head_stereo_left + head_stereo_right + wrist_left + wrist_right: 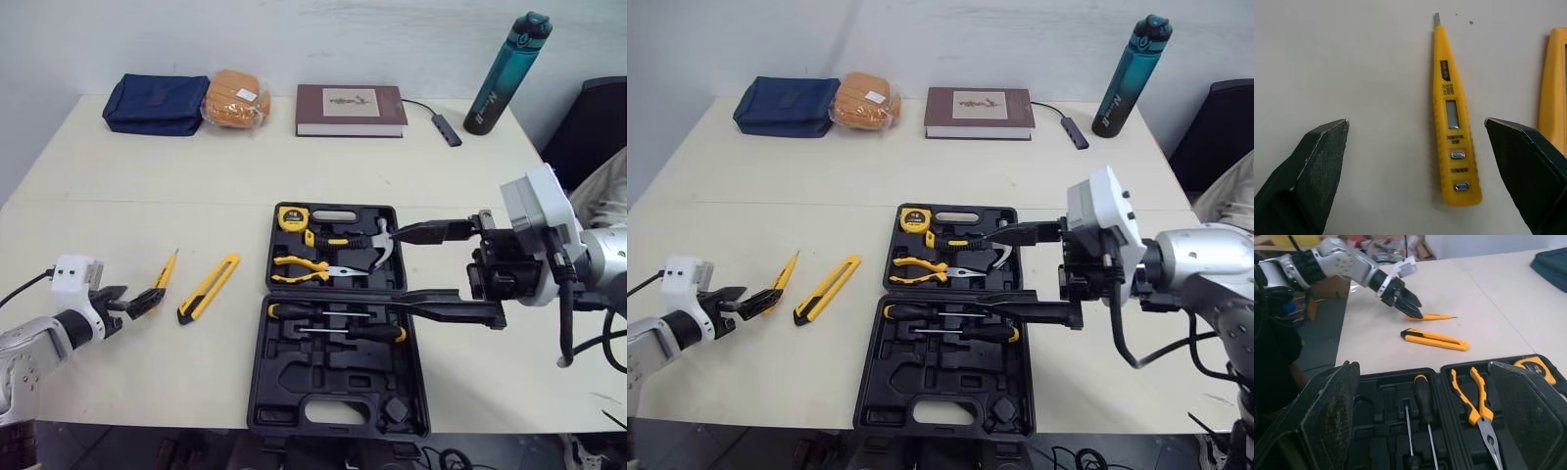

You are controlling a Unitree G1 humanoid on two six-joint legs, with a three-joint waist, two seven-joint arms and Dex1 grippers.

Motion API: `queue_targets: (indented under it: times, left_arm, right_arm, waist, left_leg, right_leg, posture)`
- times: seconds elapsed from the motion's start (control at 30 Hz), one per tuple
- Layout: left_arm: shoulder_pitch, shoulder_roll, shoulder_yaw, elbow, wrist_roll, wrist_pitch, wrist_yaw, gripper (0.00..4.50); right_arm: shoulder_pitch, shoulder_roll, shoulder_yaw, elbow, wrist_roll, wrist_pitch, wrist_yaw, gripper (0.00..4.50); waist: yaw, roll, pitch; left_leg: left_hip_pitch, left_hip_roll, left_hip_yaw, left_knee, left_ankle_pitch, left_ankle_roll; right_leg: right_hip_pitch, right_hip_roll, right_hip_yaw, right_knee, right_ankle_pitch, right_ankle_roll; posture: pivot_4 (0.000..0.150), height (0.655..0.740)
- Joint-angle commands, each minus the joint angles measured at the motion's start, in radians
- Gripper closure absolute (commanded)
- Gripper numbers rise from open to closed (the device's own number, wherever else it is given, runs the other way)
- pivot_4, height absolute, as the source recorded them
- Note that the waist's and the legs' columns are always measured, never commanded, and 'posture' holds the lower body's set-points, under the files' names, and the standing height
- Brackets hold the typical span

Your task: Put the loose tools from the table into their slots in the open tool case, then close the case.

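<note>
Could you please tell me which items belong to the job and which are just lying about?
Job: yellow tester pen, yellow utility knife, black plastic tool case.
Idle: navy fabric pouch, bagged orange bread, maroon book, teal water bottle, grey cable adapter.

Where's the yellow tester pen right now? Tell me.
In the head view the tester pen lies left of the utility knife and the tool case, its near end just at the open left gripper.

The tool case (294, 377) lies open on the table (147, 186), with the tape measure (292, 217), pliers (304, 269) and hammer (380, 245) in its far half and the screwdrivers (333, 313) in its near half. Left of it lies the utility knife (209, 288), then the tester pen (169, 267). Behind, left to right: pouch (155, 104), perhaps a bread packet (235, 98), book (351, 110), bottle (507, 73).
</note>
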Motion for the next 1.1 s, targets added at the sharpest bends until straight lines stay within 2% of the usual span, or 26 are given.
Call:
queue_targets:
  times: [0.03, 0.23, 0.3, 0.6, 0.7, 0.9, 1.03, 1.1]
  left_arm:
    - [-0.015, 0.004, -0.078, 0.025, 0.041, -0.043, -0.039, 0.00]
    - [-0.020, -0.008, -0.127, 0.020, 0.088, -0.052, -0.025, 0.00]
    - [-0.004, -0.009, -0.134, -0.003, 0.096, -0.037, -0.016, 0.53]
    - [0.053, -0.020, -0.136, -0.050, 0.099, 0.012, -0.007, 0.53]
    - [0.050, -0.027, -0.145, -0.046, 0.097, 0.022, -0.009, 1.34]
    - [0.050, -0.061, -0.170, -0.067, 0.109, 0.009, 0.004, 4.09]
    - [0.037, -0.075, -0.135, -0.077, 0.115, -0.006, 0.028, 4.18]
    - [0.052, -0.027, -0.142, -0.127, 0.154, -0.078, 0.002, 4.18]
  right_arm:
    - [-0.042, 0.020, 0.040, 0.016, -0.029, -0.029, 0.025, 0.12]
    - [-0.065, 0.042, 0.078, 0.032, -0.069, -0.045, 0.044, 0.12]
    - [-0.068, 0.044, 0.079, 0.036, -0.077, -0.047, 0.047, 0.00]
    - [-0.066, 0.050, 0.076, 0.034, -0.086, -0.041, 0.052, 0.00]
    - [-0.064, 0.055, 0.081, 0.032, -0.092, -0.043, 0.048, 0.00]
    - [-0.055, 0.054, 0.087, 0.018, -0.100, -0.043, 0.050, 0.00]
    - [-0.044, 0.048, 0.075, 0.001, -0.084, -0.033, 0.049, 0.00]
    - [-0.023, 0.033, 0.074, -0.013, -0.098, -0.035, 0.055, 0.00]
  waist:
    - [0.000, 0.000, 0.000]
    - [0.001, 0.002, -0.001]
    - [-0.001, 0.002, -0.001]
    - [-0.002, 0.002, -0.001]
    - [-0.002, 0.003, -0.001]
    - [0.002, 0.005, -0.002]
    - [0.002, 0.006, -0.003]
    - [0.001, 0.005, -0.003]
  left_leg:
    - [0.000, 0.000, 0.000, 0.000, 0.000, 0.000]
    - [0.000, -0.001, 0.000, 0.000, 0.000, 0.000]
    - [0.001, -0.001, 0.000, 0.000, 0.000, 0.001]
    - [0.001, -0.001, 0.000, 0.000, 0.000, 0.001]
    - [0.002, -0.001, 0.000, 0.000, 0.000, 0.001]
    - [0.002, -0.002, 0.000, 0.000, 0.000, 0.001]
    - [0.002, -0.004, -0.001, 0.000, 0.000, 0.002]
    - [0.002, -0.004, -0.001, 0.000, 0.000, 0.002]
  right_leg:
    - [0.000, 0.000, 0.000, 0.000, 0.000, 0.000]
    - [0.000, -0.001, 0.000, 0.001, 0.000, 0.000]
    - [0.001, -0.001, 0.000, 0.002, 0.000, 0.000]
    - [0.001, -0.001, 0.000, 0.001, 0.000, 0.000]
    - [0.001, -0.001, 0.000, 0.001, 0.000, 0.000]
    - [0.002, -0.002, 0.000, 0.000, 0.000, 0.000]
    - [0.003, -0.004, 0.000, 0.000, 0.000, 0.000]
    - [0.003, -0.005, -0.001, 0.000, 0.000, 0.001]
  posture:
    - [0.150, 0.7400]
    - [0.150, 0.7400]
    - [0.150, 0.7400]
    - [0.150, 0.7400]
    - [0.150, 0.7400]
    - [0.150, 0.7400]
    - [0.150, 0.7400]
    - [0.150, 0.7400]
